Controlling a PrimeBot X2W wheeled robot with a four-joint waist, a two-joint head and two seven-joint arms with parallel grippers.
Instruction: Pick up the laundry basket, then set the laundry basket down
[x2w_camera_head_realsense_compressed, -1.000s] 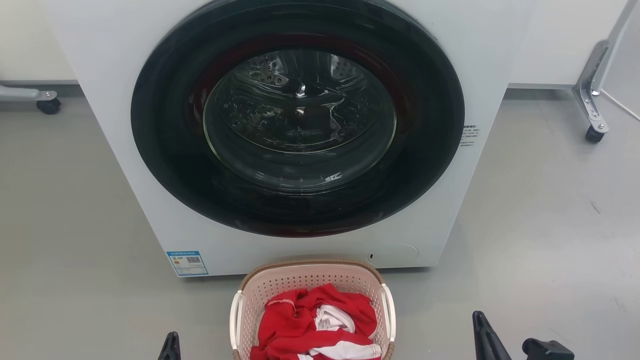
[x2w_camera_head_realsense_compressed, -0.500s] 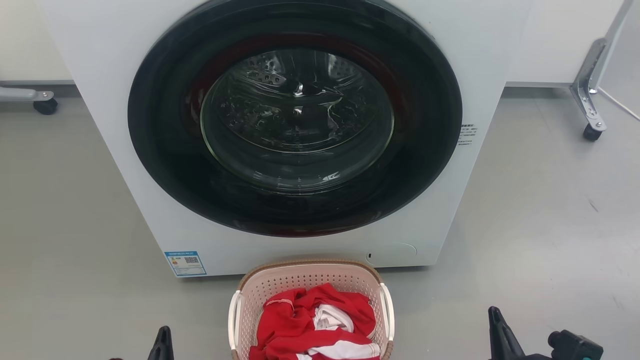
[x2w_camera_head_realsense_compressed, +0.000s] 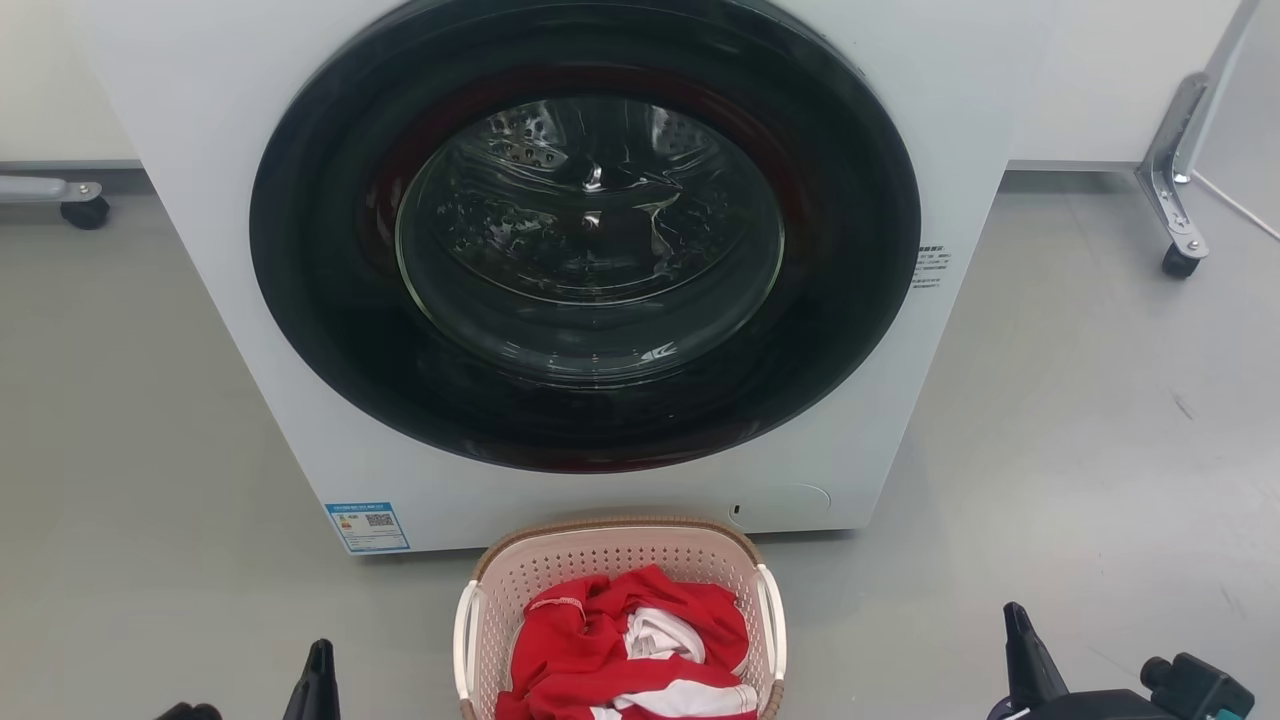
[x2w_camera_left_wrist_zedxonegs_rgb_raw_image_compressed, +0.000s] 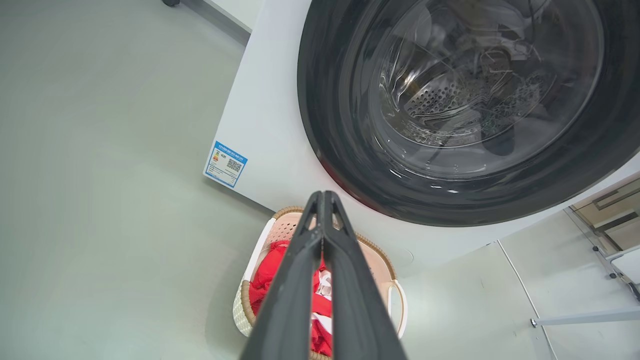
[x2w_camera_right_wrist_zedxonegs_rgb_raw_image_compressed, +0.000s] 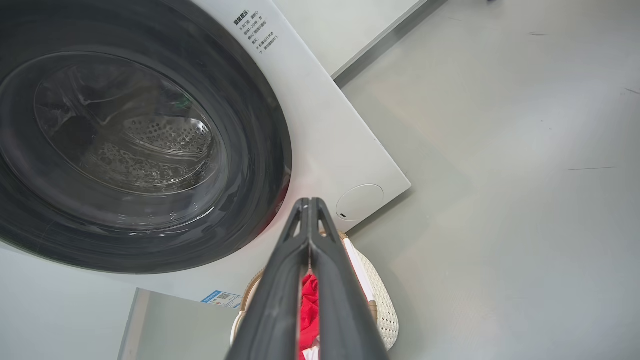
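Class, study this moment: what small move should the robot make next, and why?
Probably open the left gripper and right gripper: both are shut, held wide of the laundry basket, whose white handles nothing grips.

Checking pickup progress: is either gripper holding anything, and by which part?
Nothing is held: left gripper and right gripper are shut empty, clear of the laundry basket.
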